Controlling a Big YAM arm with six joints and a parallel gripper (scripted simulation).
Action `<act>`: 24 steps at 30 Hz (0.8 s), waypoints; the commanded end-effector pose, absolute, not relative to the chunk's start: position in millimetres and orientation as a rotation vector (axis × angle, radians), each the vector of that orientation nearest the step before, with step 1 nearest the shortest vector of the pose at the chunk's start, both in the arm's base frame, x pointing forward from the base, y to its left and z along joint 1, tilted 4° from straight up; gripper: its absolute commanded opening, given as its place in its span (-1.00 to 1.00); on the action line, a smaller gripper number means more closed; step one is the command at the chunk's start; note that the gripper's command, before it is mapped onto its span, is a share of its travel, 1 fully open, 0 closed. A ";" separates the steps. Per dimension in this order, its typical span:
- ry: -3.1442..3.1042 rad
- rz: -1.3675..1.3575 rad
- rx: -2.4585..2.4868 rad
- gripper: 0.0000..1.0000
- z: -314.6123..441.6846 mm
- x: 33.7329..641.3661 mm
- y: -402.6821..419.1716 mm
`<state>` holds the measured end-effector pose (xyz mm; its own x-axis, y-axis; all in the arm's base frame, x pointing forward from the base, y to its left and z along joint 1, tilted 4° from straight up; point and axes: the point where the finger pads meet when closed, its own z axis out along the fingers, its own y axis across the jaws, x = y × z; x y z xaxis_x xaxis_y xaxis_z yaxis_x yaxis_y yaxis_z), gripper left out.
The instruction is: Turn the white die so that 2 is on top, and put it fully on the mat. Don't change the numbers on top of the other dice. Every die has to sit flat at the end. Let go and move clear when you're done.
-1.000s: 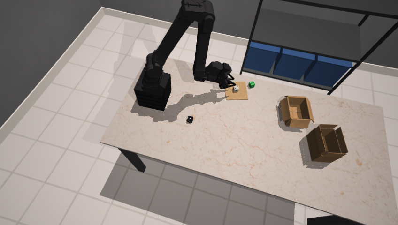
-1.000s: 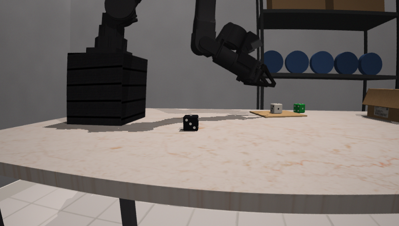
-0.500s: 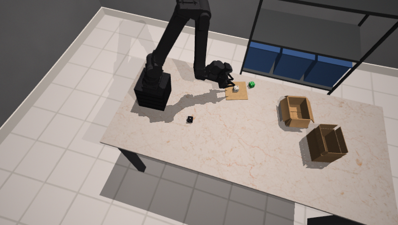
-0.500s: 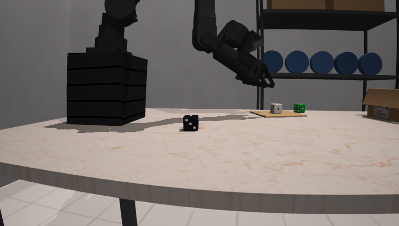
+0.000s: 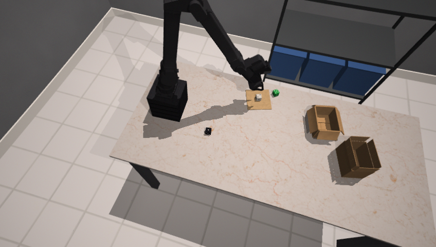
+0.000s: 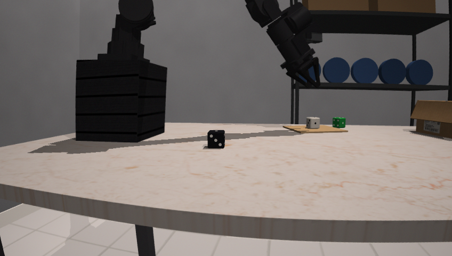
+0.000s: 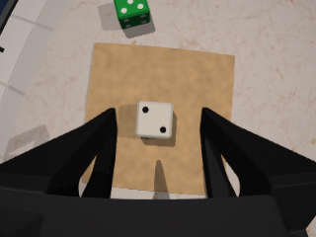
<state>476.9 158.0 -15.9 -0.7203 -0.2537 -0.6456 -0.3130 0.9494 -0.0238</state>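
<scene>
Claw (image 5: 259,88) (image 6: 312,85) (image 7: 158,118) spread, with nothing between its fingers, the black arm (image 5: 220,33) (image 6: 285,34) holds it above the mat (image 5: 255,105) (image 6: 298,128) (image 7: 163,64). Flat and fully on the tan square mat sits the white die (image 5: 258,97) (image 6: 313,122) (image 7: 154,119), two black dots on top. Just off the mat, the green die (image 5: 275,92) (image 6: 338,122) (image 7: 131,11) rests on the marbled table (image 5: 275,171) (image 6: 222,177) (image 7: 276,84), while the black die (image 5: 207,130) (image 6: 216,139) lies well apart, nearer the arm's base (image 5: 167,115) (image 6: 107,104).

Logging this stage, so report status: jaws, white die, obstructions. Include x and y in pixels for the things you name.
Jaws (image 5: 259,88) (image 6: 312,85) open, raised above the mat (image 5: 264,105) (image 6: 329,129) (image 7: 163,64). White die (image 5: 258,97) (image 6: 313,122) (image 7: 154,119) flat, fully on mat, 2 up. Green die (image 5: 275,92) (image 6: 339,122) (image 7: 132,10) off mat; nothing seen blocking.
</scene>
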 end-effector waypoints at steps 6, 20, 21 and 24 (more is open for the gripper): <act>2.788 0.041 -0.457 -0.11 -13.1 497.0 172.9; 3.011 -0.013 -0.497 -0.11 -5.8 504.1 175.8; 3.011 -0.013 -0.497 -0.11 -5.8 504.1 175.8; 3.011 -0.013 -0.497 1.00 -5.8 504.1 175.8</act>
